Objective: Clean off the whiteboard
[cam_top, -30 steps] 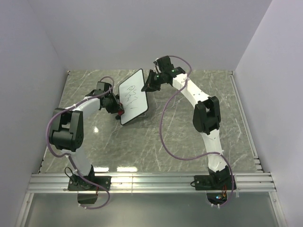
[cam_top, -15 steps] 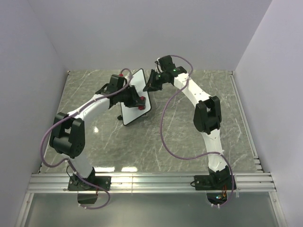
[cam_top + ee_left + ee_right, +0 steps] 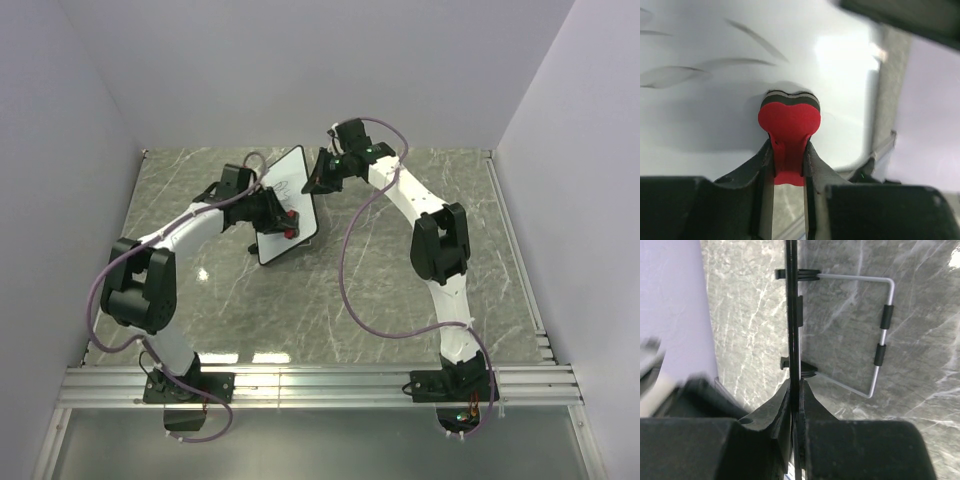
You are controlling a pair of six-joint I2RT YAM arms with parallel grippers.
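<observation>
two claws: both closed on something, one job each.
left claw (image 3: 788,152): pinching the stem of a red eraser (image 3: 789,117), whose dark felt face is pressed flat on the whiteboard (image 3: 705,115). gripping it low leaves the pad free to rub.
right claw (image 3: 795,390): pressed together on the board's thin black rim, seen edge-on in its own camera. i judge it a brace, so the board does not slide or tip under the wiping.
whiteboard position: standing tilted on the marble table (image 3: 400,260), between the two arms and toward the far side, its face turned to the left arm.
stand: a wire leg (image 3: 884,320) folded out behind the board props it up.
marks: grey strokes (image 3: 752,40) show above and left of the eraser, so the wiping looks unfinished.
next move calls for: passes across those lines, with steady pressure against the right claw's hold.
risk: pushing too hard could pivot the board out of the rim grip.
</observation>
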